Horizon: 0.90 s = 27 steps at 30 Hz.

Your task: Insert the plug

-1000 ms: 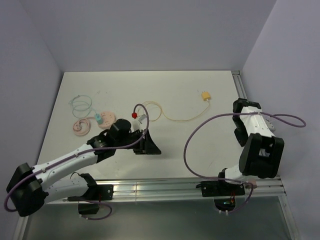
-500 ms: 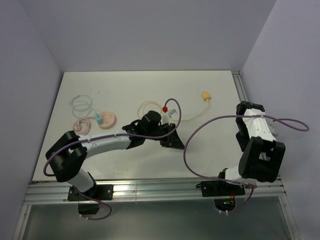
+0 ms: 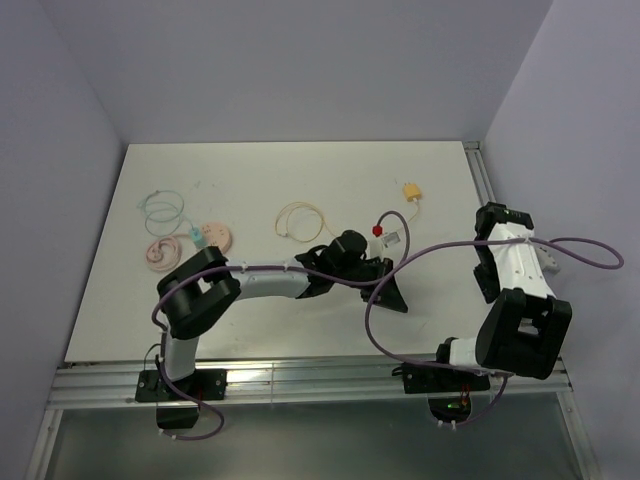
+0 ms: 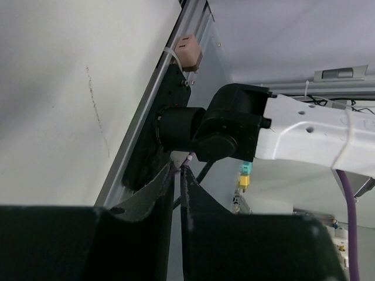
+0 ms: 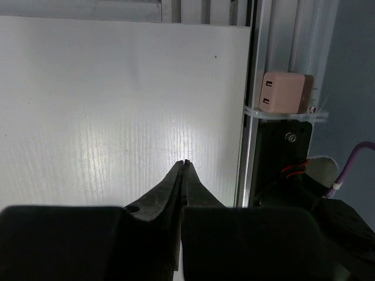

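Observation:
A yellow plug [image 3: 411, 192] lies at the back right of the table, on a thin yellow cable that runs left to a small coil [image 3: 295, 218]. A tan socket block [image 5: 285, 92] with two slots is tied to the table's front rail; it also shows in the left wrist view [image 4: 188, 51]. My left gripper [image 3: 388, 296] is stretched out right of centre, in front of the plug and apart from it. Its jaws [image 4: 177, 168] are shut on nothing. My right gripper [image 5: 185, 162] is shut and empty, over bare table just behind the socket.
A pink disc [image 3: 210, 238], a pink cable coil [image 3: 160, 256] and a teal cable [image 3: 160, 208] lie at the left. The right arm [image 3: 515, 262] is folded at the right edge, a purple cable [image 3: 400, 262] looping from it. Metal rails run along the right and front edges.
My left arm has swung right across the table, from left of centre to close by the right arm. The right arm has shifted only slightly.

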### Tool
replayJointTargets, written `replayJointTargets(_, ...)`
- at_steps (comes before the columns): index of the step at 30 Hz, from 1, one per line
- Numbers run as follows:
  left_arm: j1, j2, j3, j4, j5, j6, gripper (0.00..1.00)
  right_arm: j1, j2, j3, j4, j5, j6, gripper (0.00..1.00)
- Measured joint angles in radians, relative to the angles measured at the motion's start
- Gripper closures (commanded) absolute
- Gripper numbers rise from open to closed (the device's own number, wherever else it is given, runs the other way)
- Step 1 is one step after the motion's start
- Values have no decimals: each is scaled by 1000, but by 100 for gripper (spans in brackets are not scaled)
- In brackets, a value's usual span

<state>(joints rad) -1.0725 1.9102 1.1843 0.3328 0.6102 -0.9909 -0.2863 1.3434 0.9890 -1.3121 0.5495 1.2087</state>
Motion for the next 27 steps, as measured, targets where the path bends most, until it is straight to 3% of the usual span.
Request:
replayJointTargets(3, -18, 54, 43, -2, 13, -6, 75, -5, -19, 0, 6, -1, -24, 100)
replayJointTargets(4, -22, 68, 57, -2, 18, -8, 66, -5, -21, 0, 11, -1, -34, 100)
replayJointTargets(7, -32, 117, 121, -3, 33, -3, 54, -6, -29, 4, 32, -9, -87, 100)
replayJointTargets(9, -34, 150, 164, 2, 47, 2, 51, -6, -44, 19, 51, -23, -136, 100)
replayJointTargets(12, -34, 202, 220, 18, 69, 6, 56, -5, -96, 49, 72, -42, -190, 100)
replayJointTargets(15, -34, 295, 327, 18, 89, 12, 67, 9, -201, 66, 116, -68, -253, 100)
replayJointTargets(22, -64, 492, 544, -3, 103, 25, 75, 27, -497, 73, 219, -157, -359, 100)
replayJointTargets(27, -126, 556, 637, -17, 106, 24, 76, 21, -442, 104, 216, -124, -366, 100)
